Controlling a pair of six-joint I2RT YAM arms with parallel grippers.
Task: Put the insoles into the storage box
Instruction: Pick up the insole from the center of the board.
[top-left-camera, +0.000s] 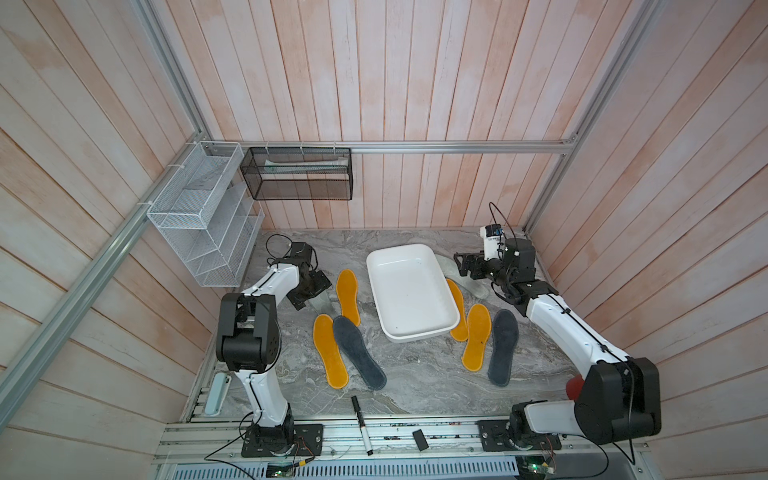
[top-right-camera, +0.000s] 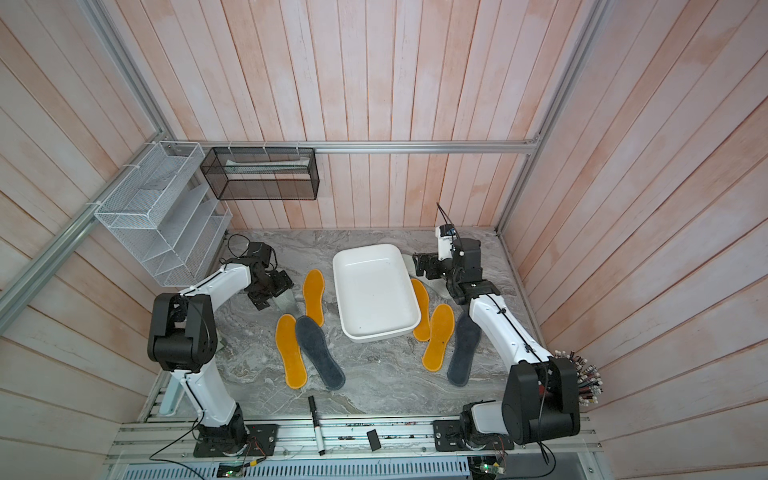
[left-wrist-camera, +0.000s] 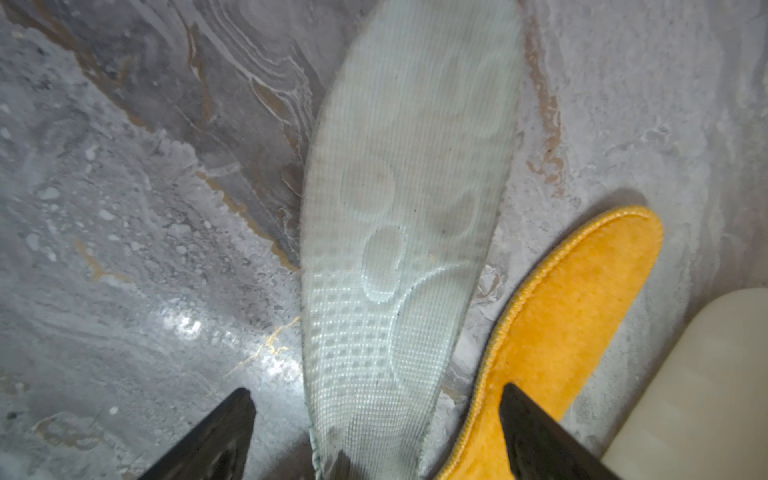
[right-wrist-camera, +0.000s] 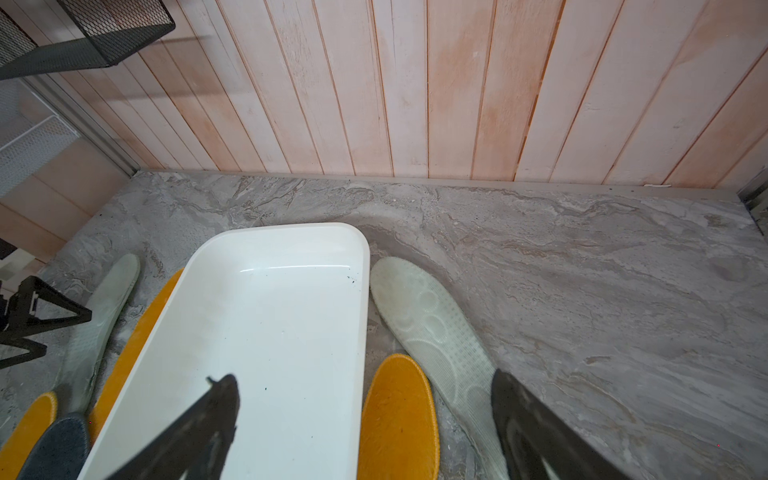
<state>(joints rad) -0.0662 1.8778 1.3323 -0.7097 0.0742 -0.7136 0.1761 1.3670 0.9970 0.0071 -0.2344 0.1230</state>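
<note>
Storage box (top-left-camera: 411, 291) is sitting empty, insoles (top-left-camera: 347, 296) lying flat on both sides of it, none inside yet. Left gripper (left-wrist-camera: 374, 392) is hovering left of the box, jaws wide, straddling a pale insole (left-wrist-camera: 399, 232), probably lining up a pinch. Right gripper (right-wrist-camera: 363, 377) is hanging by the box's right rim, jaws wide, holding nothing, second pale insole (right-wrist-camera: 428, 328) just beside.
</note>
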